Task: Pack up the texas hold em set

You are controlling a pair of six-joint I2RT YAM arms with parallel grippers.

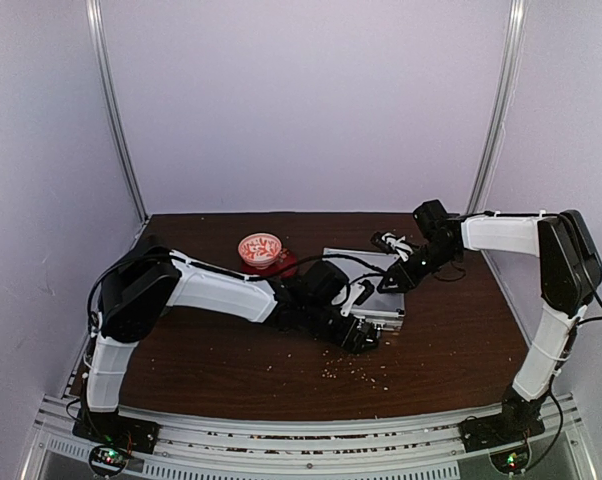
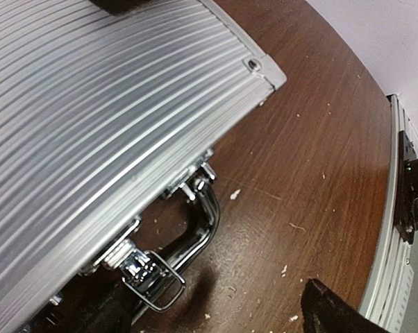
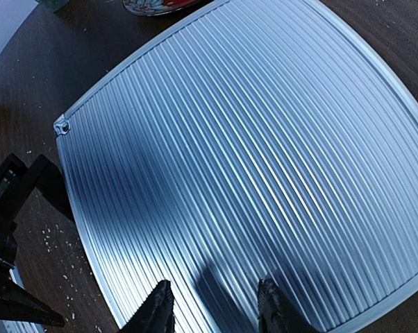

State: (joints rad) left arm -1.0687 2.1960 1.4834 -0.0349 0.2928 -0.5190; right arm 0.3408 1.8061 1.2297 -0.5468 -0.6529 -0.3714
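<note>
The silver ribbed briefcase [image 1: 347, 260] of the texas hold em set lies shut on the brown table. Its lid [image 3: 251, 152] fills the right wrist view. In the left wrist view the case's lid [image 2: 91, 118] sits above its chrome handle [image 2: 207, 223] and a front latch [image 2: 151, 276]. My left gripper [image 1: 366, 338] is at the case's front edge, open, its fingers wide apart on either side of the latch [image 2: 216, 316]. My right gripper [image 1: 389, 283] hovers over the lid near its right rear edge, fingertips [image 3: 157, 309] apart with nothing between them.
A red-and-white bowl [image 1: 261, 250] on its saucer stands just left of the case, and its rim shows in the right wrist view [image 3: 157, 5]. Pale crumbs [image 1: 353, 372] litter the table in front. The metal rail [image 2: 386, 263] runs along the near edge.
</note>
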